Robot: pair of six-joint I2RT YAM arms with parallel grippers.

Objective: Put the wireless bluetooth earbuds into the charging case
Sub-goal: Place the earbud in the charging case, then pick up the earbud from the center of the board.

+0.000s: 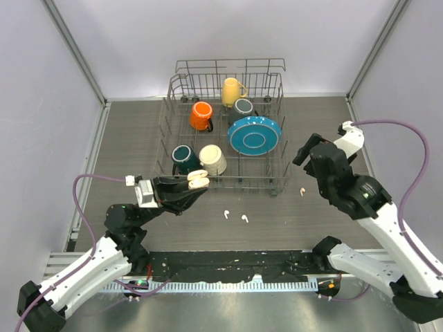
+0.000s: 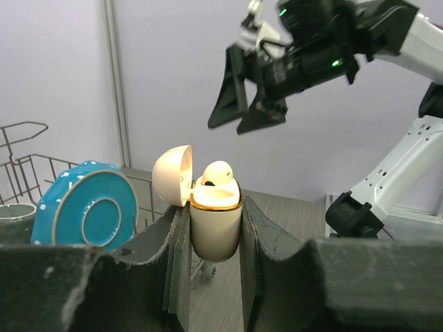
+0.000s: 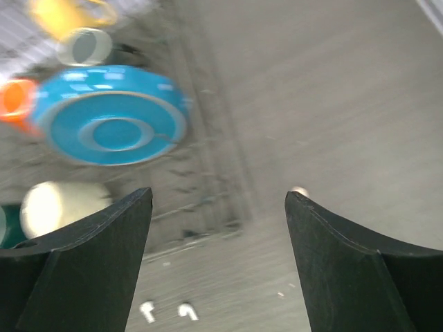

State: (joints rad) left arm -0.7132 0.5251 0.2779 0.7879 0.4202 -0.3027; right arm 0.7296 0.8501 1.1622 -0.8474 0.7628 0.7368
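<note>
I am working over a grey table (image 1: 332,117). At the back of it a wire dish rack (image 1: 228,72) is standing with a blue plate (image 1: 255,135), an orange mug (image 1: 201,115), a yellow mug (image 1: 232,90) and a cream mug (image 1: 212,159) in it.

My right gripper (image 3: 218,197) is hanging above the table with its two fingers wide apart and nothing between them. My left gripper (image 1: 196,182) is up in the air just in front of the rack, and its fingers are squeezing the charging case (image 2: 216,221) from both sides. The case is standing upright with its lid tipped open.

One of the earbuds (image 2: 218,173) is sitting in the case, with its round top poking up over the rim. Two more (image 1: 225,214) (image 1: 244,218) are lying side by side on the table near my left arm. Another one (image 1: 302,191) is lying alone, near the rack's front corner and under my right arm.

I think a lot could go wrong here. The earbuds are tiny and shiny, so one could pop out of my right fingers or skid away when I am pinching it. The lone one is close to the rack, so I could bump the wires. If I am pushing down too hard, the case could slide in my left fingers or the lid could snap shut.
</note>
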